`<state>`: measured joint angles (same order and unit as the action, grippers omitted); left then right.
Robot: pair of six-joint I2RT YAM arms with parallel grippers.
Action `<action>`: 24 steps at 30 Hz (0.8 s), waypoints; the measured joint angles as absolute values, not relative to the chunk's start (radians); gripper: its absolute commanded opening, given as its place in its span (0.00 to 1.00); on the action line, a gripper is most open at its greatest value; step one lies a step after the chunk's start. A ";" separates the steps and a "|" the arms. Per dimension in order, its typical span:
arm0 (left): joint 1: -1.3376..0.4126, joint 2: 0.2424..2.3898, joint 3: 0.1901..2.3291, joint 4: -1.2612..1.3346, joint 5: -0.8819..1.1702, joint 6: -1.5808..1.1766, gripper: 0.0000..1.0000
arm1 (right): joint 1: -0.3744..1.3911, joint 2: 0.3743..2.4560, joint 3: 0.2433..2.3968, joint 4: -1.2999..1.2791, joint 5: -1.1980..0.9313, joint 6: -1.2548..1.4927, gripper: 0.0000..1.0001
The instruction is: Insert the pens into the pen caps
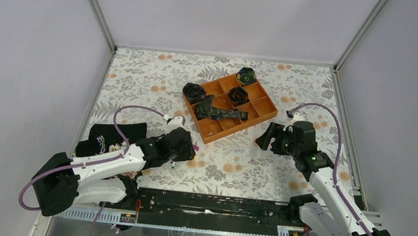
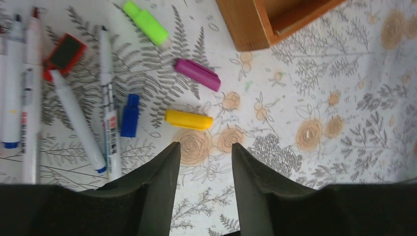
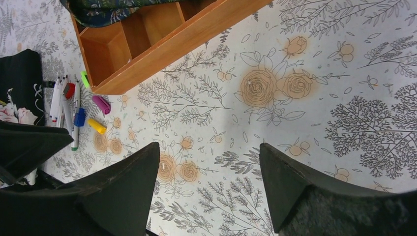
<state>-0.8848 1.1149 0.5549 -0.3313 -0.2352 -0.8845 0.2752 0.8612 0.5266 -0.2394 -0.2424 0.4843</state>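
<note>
The left gripper (image 2: 205,147) fills the bottom of its wrist view, its 2 dark fingers parted with nothing between them, hanging over the floral tablecloth (image 2: 314,132). Just beyond the fingertips lies the yellow cap (image 2: 189,119) on its side. A blue cap (image 2: 130,115) rests to its left, just beside a white pen with printing on the barrel. Further off sit a magenta cap (image 2: 197,74) and a neon green cap (image 2: 145,22), both lying flat and apart from each other. The pens (image 2: 77,120) lie uncapped in a loose bunch at the left of that view, roughly parallel, and 1 shows a blue tip. A red cap (image 2: 65,53) sits among them with its dark mouth facing the camera.

The corner of the wooden tray (image 2: 246,24) is near the green and magenta caps. From above, dark fabric rolls (image 1: 194,92) fill several of its compartments, and a black cloth (image 1: 109,134) lies by the left arm.

The right gripper (image 3: 209,147) has its fingers spread wide and holds nothing. It hovers over bare tablecloth just off the tray's long side, well apart from the pens and caps
</note>
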 measured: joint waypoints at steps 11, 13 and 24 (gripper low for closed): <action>-0.710 1.042 0.535 -0.412 -0.350 -0.863 0.31 | 0.278 0.873 0.527 -0.247 -0.228 0.482 0.79; -0.674 1.026 0.527 -0.418 -0.352 -0.848 0.26 | 0.279 0.875 0.527 -0.247 -0.228 0.482 0.79; -0.594 1.090 0.482 -0.387 -0.314 -0.796 0.20 | 0.282 0.879 0.527 -0.247 -0.228 0.483 0.80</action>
<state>-0.5938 1.0897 0.4816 -0.3874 -0.3141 -0.7959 0.2817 0.8791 0.5270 -0.2466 -0.2276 0.4828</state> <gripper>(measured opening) 0.197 0.796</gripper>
